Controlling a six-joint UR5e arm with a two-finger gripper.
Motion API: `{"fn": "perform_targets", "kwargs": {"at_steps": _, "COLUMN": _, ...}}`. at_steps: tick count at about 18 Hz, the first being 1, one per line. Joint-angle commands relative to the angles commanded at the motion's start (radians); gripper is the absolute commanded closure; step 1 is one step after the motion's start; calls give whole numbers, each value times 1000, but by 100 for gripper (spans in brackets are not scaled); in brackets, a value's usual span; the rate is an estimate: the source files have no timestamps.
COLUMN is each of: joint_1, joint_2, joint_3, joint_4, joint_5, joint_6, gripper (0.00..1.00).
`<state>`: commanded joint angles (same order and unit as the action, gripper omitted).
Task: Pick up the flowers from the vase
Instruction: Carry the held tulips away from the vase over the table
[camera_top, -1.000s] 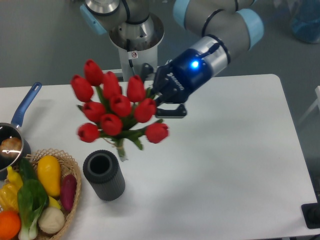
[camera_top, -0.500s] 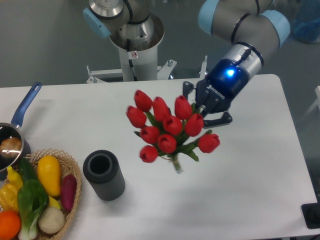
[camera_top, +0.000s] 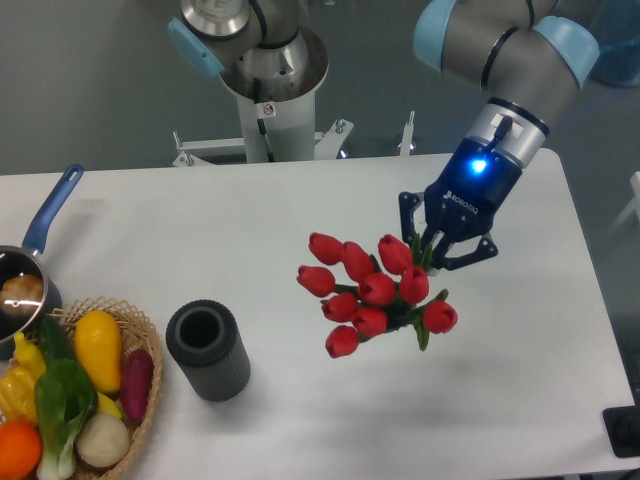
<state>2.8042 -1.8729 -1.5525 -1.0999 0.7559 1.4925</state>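
Observation:
The flowers (camera_top: 375, 291), a bunch of red tulip buds with green stems, hang over the middle right of the white table (camera_top: 300, 210), held well above it. My gripper (camera_top: 432, 256) is shut on the bunch at its right side, on the stems. The vase (camera_top: 207, 350), a dark grey ribbed cylinder, stands empty at the front left, well to the left of the flowers and the gripper.
A wicker basket (camera_top: 140, 335) of yellow, orange and green vegetables sits at the front left corner. A steel pot with a blue handle (camera_top: 50, 208) is at the left edge. The arm's base (camera_top: 265, 70) stands behind the table's far edge.
My gripper has carried the flowers to the right and downward, from above the vase area to the middle right of the table. The vase has not moved.

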Motion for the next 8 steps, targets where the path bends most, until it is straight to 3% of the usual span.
{"fn": "perform_targets", "kwargs": {"at_steps": 4, "joint_1": -72, "joint_2": -38, "joint_3": 55, "joint_4": 0, "joint_5": 228, "joint_6": 14, "gripper": 100}}
{"fn": "perform_targets", "kwargs": {"at_steps": 8, "joint_1": -106, "joint_2": -69, "joint_3": 71, "joint_4": 2, "joint_5": 325, "joint_6": 20, "gripper": 100}}
